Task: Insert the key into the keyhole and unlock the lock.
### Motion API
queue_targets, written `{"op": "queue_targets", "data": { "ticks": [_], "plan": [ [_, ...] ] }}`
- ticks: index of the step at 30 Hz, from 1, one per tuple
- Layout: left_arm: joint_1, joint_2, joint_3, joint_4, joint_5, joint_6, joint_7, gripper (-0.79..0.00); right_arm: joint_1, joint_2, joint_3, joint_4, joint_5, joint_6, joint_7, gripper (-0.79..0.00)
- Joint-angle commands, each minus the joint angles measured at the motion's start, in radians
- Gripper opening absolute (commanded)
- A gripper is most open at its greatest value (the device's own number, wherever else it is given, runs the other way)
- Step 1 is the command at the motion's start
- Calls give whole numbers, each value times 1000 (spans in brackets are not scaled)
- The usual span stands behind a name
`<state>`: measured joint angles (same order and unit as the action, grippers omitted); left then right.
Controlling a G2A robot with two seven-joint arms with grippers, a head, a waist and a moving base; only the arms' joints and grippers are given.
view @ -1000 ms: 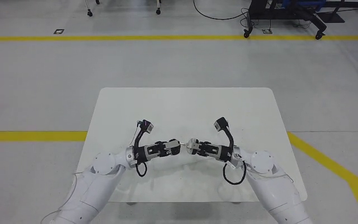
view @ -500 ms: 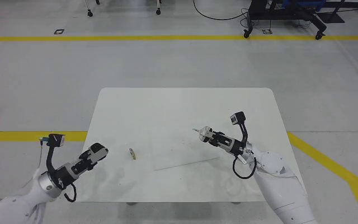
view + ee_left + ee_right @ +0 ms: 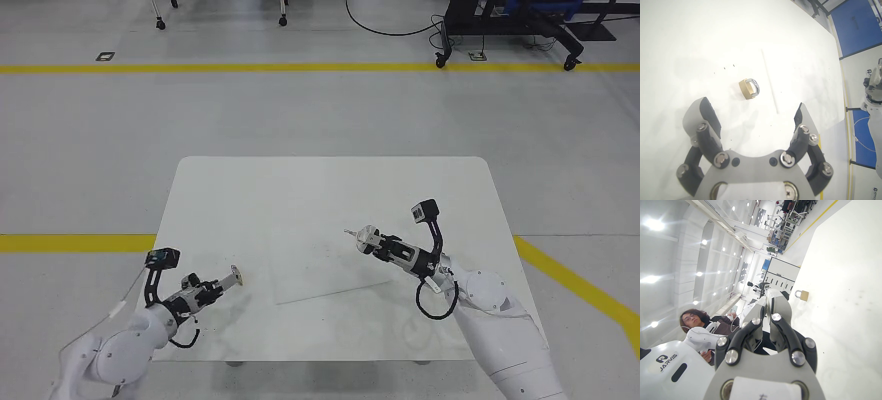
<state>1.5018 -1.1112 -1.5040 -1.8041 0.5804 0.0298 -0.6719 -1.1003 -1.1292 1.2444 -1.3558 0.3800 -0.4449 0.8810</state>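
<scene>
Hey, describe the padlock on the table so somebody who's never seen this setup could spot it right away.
Start at the white table and go to the robot's near-left part, where the left gripper hovers open. Just beyond it sits the padlock, apart from the gripper. It is the one brass-coloured block with a silver shackle, small against the plain white top.

The lock (image 3: pixel 745 92) has a dull, brass-coloured metal body and a shackle (image 3: pixel 755 87) of bright, mirror-polished metal. The table (image 3: pixel 687 47) is smooth, matt white, flecked with small dark specks. The left gripper (image 3: pixel 752 105) has a satin grey metal plate (image 3: pixel 753 170), shiny screws (image 3: pixel 785 158) and black, ribbed, rubber-like pads (image 3: pixel 712 115). The right gripper (image 3: pixel 770 294) has smooth, semi-gloss pale plastic fingers (image 3: pixel 780 303) on matt black links (image 3: pixel 742 336). The key (image 3: pixel 349 233) nipped at its tip is too small to judge.
</scene>
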Motion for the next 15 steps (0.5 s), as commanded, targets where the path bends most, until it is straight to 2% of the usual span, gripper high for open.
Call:
{"op": "queue_targets", "data": {
  "ticks": [1, 5, 10, 11, 14, 15],
  "plan": [
    [-42, -4, 47, 22, 23, 29, -11, 0, 0, 0, 0, 0, 0, 0, 0, -785],
    [-107, -11, 113, 61, 74, 74, -30, -6, 0, 0, 0, 0, 0, 0, 0, -785],
    [-174, -19, 166, 118, 98, 115, -48, -83, 0, 0, 0, 0, 0, 0, 0, -785],
    [-182, -20, 172, 123, 100, 119, -47, -142, 0, 0, 0, 0, 0, 0, 0, -785],
    [-192, -22, 182, 128, 95, 121, -47, -397, 0, 0, 0, 0, 0, 0, 0, -785],
    [-194, -22, 182, 130, 94, 122, -45, -434, 0, 0, 0, 0, 0, 0, 0, -785]
  ]
}}
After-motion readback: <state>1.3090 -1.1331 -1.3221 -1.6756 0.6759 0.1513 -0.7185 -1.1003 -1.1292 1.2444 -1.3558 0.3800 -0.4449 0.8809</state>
